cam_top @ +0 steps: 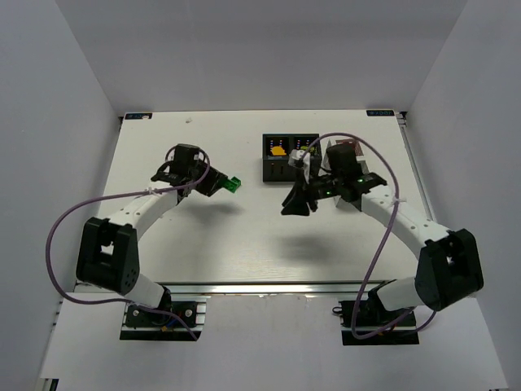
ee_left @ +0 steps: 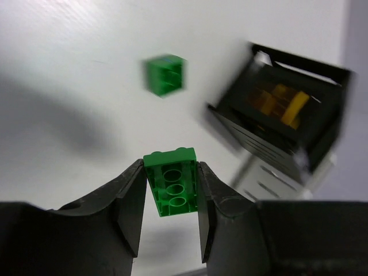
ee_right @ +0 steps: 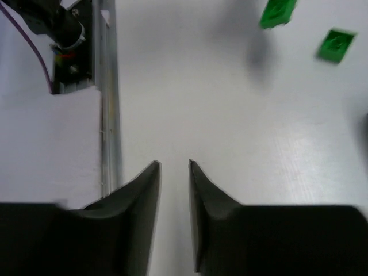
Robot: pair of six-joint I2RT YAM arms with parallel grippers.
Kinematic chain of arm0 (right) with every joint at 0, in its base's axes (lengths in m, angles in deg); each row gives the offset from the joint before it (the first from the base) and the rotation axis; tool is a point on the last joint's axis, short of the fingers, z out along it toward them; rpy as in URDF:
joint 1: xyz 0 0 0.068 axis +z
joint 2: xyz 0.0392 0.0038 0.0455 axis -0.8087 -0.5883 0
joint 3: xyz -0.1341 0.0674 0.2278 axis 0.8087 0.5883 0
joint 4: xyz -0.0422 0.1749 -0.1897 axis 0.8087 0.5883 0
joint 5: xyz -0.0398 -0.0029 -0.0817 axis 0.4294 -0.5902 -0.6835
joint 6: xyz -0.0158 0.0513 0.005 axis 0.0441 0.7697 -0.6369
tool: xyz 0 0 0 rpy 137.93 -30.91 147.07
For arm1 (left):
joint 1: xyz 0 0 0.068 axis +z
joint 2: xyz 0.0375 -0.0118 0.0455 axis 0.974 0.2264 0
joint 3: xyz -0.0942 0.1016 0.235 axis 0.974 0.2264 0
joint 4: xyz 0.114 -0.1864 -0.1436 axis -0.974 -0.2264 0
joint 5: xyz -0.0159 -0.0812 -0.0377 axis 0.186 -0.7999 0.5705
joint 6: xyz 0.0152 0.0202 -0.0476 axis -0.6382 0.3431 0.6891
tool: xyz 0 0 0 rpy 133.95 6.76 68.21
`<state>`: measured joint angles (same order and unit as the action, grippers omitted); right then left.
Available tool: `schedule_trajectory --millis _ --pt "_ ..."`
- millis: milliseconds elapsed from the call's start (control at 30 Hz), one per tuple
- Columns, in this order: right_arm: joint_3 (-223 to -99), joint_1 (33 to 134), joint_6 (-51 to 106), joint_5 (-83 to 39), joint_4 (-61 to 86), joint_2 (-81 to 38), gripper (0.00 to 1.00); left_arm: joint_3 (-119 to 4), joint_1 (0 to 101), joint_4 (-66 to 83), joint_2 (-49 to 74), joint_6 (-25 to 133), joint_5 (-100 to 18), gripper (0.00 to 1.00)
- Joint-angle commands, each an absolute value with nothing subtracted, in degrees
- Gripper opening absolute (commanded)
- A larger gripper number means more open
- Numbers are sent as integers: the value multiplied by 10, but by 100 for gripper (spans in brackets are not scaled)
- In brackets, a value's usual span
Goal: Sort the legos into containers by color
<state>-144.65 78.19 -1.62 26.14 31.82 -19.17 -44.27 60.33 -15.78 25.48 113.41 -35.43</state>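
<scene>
My left gripper [ee_left: 170, 163] is shut on a dark green brick [ee_left: 172, 187] and holds it above the table; the brick also shows in the top view [cam_top: 234, 184]. A second green brick [ee_left: 165, 75] lies on the table beyond it. The right wrist view shows both bricks, the held one [ee_right: 278, 12] and the loose one [ee_right: 335, 45]. The black box [ee_left: 336, 77] holds yellow and orange bricks [ee_left: 282, 103]. The white slatted basket [ee_left: 270, 181] stands against it, mostly hidden. My right gripper [ee_right: 174, 164] is open and empty over bare table, in front of the black box [cam_top: 269, 155].
The right arm [cam_top: 383, 199] covers the right part of the containers in the top view. The table's aluminium front rail [ee_right: 106, 86] runs at the left of the right wrist view. White walls enclose the table on three sides.
</scene>
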Motion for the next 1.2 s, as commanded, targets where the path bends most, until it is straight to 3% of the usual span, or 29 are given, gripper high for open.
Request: schedule_trajectory --millis 0,133,267,300,533,767,967,1067,1100,1167 --pt "-1429 832 199 207 139 -206 44 -409 595 -18 208 1111 -437 0" --pt "-1496 883 308 109 104 -284 62 -382 585 46 188 1125 -467 0" --pt "-1552 901 381 57 104 -337 69 -362 576 63 172 1134 -470 0" --pt "-1557 903 390 46 98 -342 89 -359 575 63 166 1134 -470 0" --pt "-1596 918 415 -10 94 -388 89 -340 572 78 142 1131 -484 0" --pt "-1624 924 413 -8 84 -420 79 -326 573 89 130 1134 -497 0" --pt "-1634 926 413 15 63 -432 64 -314 572 100 131 1140 -502 0" --pt "-1630 925 417 30 49 -433 46 -314 572 99 134 1140 -506 0" --pt "-1628 926 417 33 47 -433 34 -314 572 97 135 1139 -505 1" --pt "-1625 925 415 34 44 -432 24 -314 572 98 134 1136 -504 4"
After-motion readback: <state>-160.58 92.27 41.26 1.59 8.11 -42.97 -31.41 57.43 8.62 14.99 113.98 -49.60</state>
